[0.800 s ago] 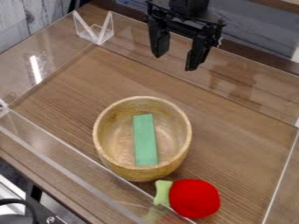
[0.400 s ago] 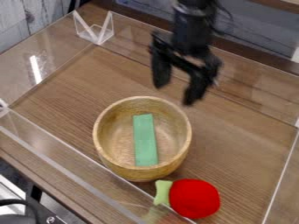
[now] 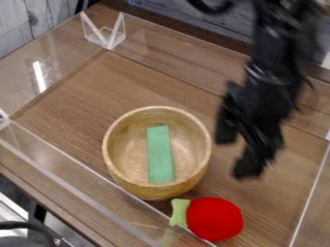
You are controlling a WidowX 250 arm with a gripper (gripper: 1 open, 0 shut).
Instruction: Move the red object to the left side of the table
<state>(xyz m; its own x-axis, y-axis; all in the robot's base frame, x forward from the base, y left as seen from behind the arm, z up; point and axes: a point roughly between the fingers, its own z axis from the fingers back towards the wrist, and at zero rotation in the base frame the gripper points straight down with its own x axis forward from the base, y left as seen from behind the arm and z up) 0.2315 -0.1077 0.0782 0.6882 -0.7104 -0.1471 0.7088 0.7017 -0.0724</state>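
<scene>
Fingers (image 3: 249,164) spread wide, empty, hanging above red object (image 3: 215,218); no grasp yet, whole move across table (image 3: 91,96) left.

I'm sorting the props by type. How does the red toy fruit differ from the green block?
The red toy fruit is round and bright red with a small leafy piece; the green block is flat, long and plain green. The fruit sits on the bare table near the front wall; the block lies inside the wooden bowl. Neither is gripped.
</scene>
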